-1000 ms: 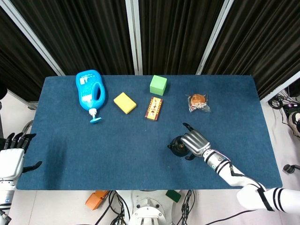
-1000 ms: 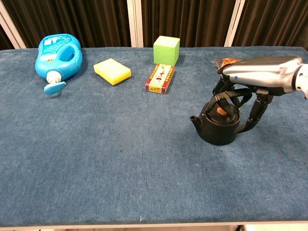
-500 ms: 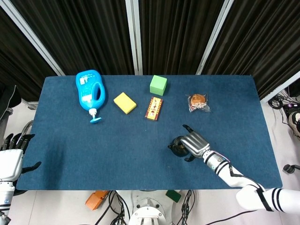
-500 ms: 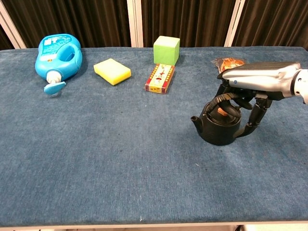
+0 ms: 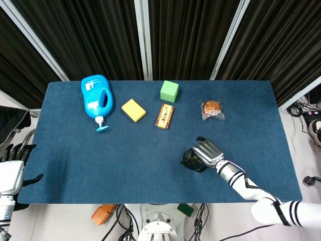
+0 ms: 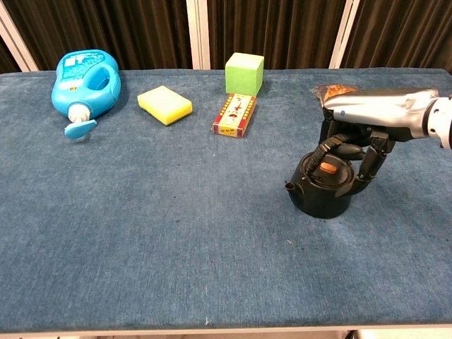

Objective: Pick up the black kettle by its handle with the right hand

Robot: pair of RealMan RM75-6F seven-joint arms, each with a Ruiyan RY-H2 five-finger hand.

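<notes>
The black kettle (image 5: pixel 189 159) (image 6: pixel 321 194) stands on the blue table (image 5: pixel 125 150), right of centre near the front edge, its spout pointing left and an orange knob on its lid. My right hand (image 5: pixel 206 150) (image 6: pixel 371 113) lies over its top, and the fingers (image 6: pixel 344 148) curl around the arched handle and grip it. The kettle's base still seems to touch the cloth. My left hand (image 5: pixel 12 168) hangs off the table's front left corner with its fingers spread, holding nothing; only the head view shows it.
Along the back lie a blue detergent bottle (image 5: pixel 95 98) on its side, a yellow sponge (image 5: pixel 133 110), a green cube (image 5: pixel 169 91), a patterned box (image 5: pixel 164 116) and a wrapped snack (image 5: pixel 212 109) just behind the kettle.
The right hand's fingers have closed in under and around the kettle's handle. The kettle has shifted slightly toward the front. The left hand has barely moved.
</notes>
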